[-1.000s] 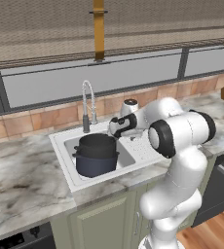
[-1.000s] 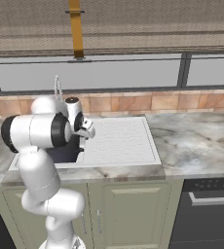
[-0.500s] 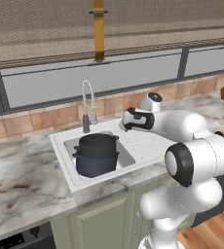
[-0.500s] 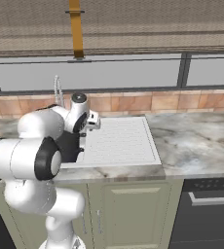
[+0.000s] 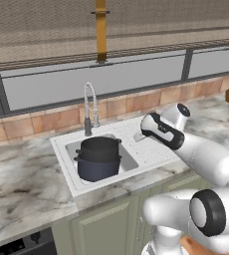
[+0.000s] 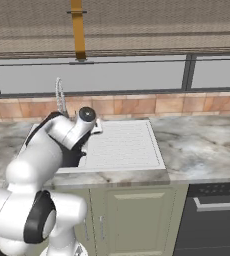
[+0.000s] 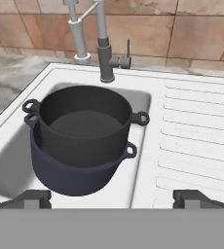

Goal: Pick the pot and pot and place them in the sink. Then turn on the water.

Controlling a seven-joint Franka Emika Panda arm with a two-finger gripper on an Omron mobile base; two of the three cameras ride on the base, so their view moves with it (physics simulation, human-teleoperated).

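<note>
Both pots already sit nested in the sink (image 7: 148, 104), ahead of the wide-spread, empty fingers (image 7: 36, 198). The faucet lever (image 7: 128, 52) beyond looks stiff, slick; push its thin tip.

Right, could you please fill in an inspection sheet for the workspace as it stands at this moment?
Surface: marble counter around a white sink with a ribbed drainboard.
Job's things: black pot nested inside the navy pot, both in the basin; no water running from the faucet.
Clutter: nothing seen.
Grippers: gripper hovers over the sink's front edge, jaws wide apart, holding nothing, aimed toward the faucet.
Cables: nothing seen.
Surroundings: brick-tile backsplash, window with blinds above, cabinet doors below, a dark appliance front to the right.
</note>
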